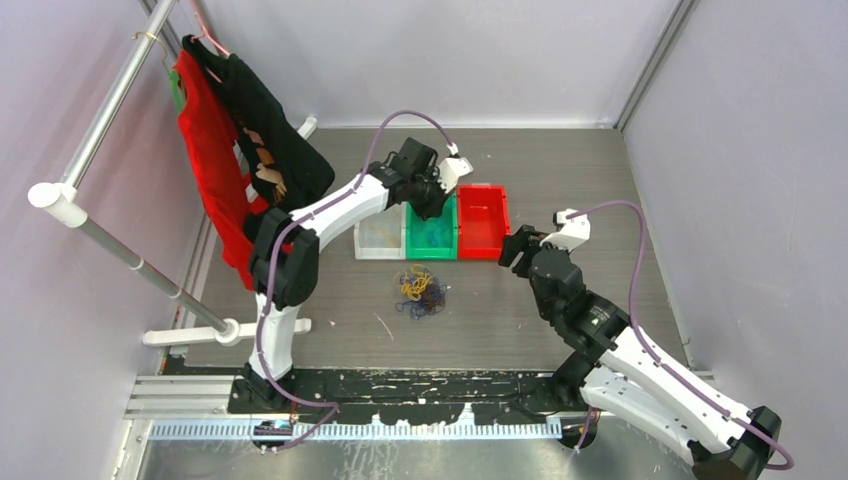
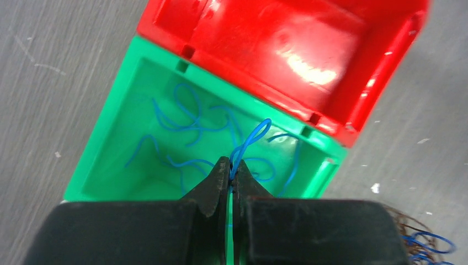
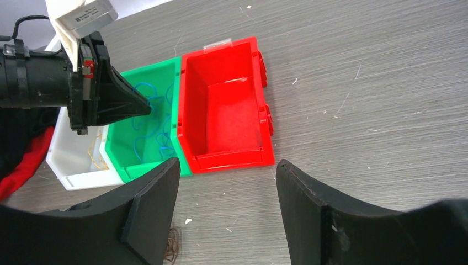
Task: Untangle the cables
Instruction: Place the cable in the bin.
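Three small bins are sitting in a row toward the back of the table: a white bin on the left, a green bin in the middle and a red bin on the right. The left gripper is hanging right over the green bin with its jaws pressed tight together, pinching a single blue strand whose loop is poking out past the fingertips. More loose blue strands are lying on the green bin's floor. The rest of the cables, a small tangle of blue, yellow-orange and dark loops, is lying on the table just in front of the bins, with nothing touching it. The right gripper is hovering over the table near the front of the red bin, its jaws standing wide apart and holding nothing. Over on the left, a red garment and a black garment are hanging from a rail.
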